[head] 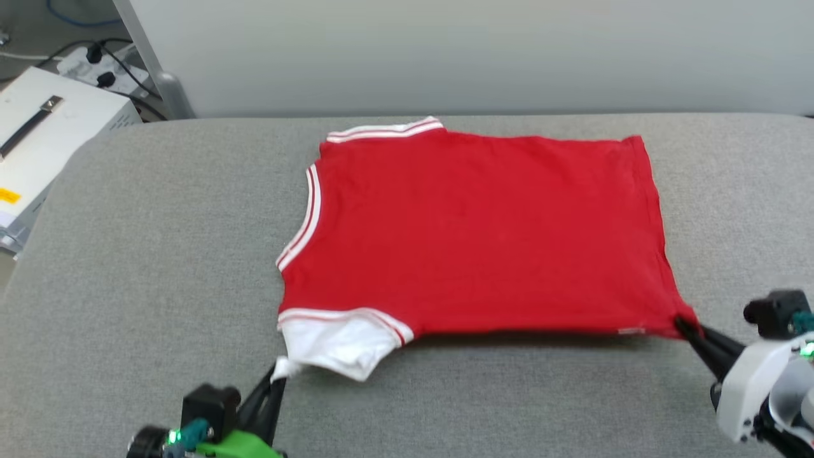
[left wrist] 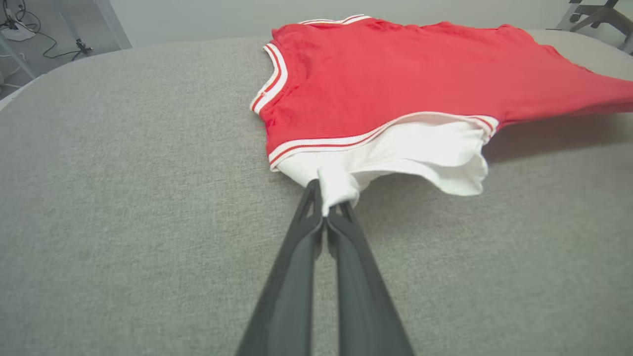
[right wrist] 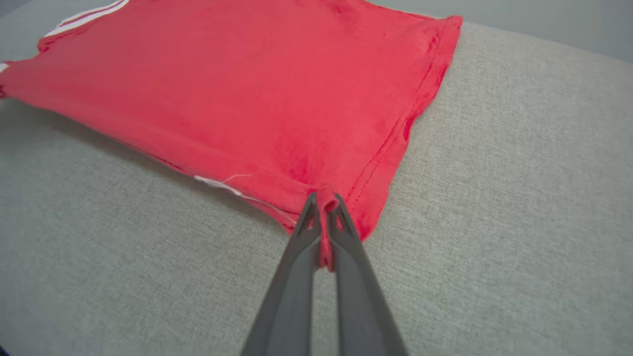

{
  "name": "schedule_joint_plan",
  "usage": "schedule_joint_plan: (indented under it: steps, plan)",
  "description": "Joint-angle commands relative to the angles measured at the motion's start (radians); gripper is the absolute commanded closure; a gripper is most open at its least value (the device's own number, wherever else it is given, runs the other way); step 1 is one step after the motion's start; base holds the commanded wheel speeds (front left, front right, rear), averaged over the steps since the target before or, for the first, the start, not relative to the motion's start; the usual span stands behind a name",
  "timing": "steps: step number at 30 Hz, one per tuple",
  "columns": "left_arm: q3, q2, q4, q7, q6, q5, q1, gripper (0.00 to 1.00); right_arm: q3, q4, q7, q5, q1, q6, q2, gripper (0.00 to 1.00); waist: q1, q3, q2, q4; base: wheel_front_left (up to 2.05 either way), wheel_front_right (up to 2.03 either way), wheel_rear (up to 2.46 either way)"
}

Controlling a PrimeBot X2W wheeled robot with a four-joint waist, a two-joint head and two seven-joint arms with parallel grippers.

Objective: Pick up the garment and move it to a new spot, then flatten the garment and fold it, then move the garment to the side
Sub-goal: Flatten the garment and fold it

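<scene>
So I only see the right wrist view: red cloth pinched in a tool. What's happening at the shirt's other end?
Observer: The left tool is shut on the white sleeve of the jersey.
Operator: Which way does it lie?
Observer: With its neckline toward the robot's left, hem toward its right.
Operator: Anything beside the cushion?
Observer: A white box, past its left edge.
</scene>
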Motion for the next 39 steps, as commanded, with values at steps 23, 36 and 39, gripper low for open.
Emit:
schedule_joint_plan:
  steps: [23,36,39]
  plan:
    - [-0.048,0.004,-0.073,0.034,0.037,-0.077,0.202,1.00,-0.330,-0.209,0.170,-0.100,0.436,-0.001,0.025,1.00,0.0001,-0.076,0.0041,0.018,0.00,0.00,0.00]
    - [-0.036,0.007,-0.003,0.077,-0.050,-0.008,-0.085,1.00,-0.515,-0.300,0.279,-0.180,0.356,-0.001,0.093,1.00,0.0001,0.001,0.0041,-0.015,0.00,0.00,0.00]
    - [-0.032,-0.002,0.031,0.085,-0.072,0.004,-0.160,1.00,-0.541,-0.317,0.300,-0.190,0.326,-0.001,0.102,1.00,0.0001,0.034,0.0041,-0.023,0.00,0.00,0.00]
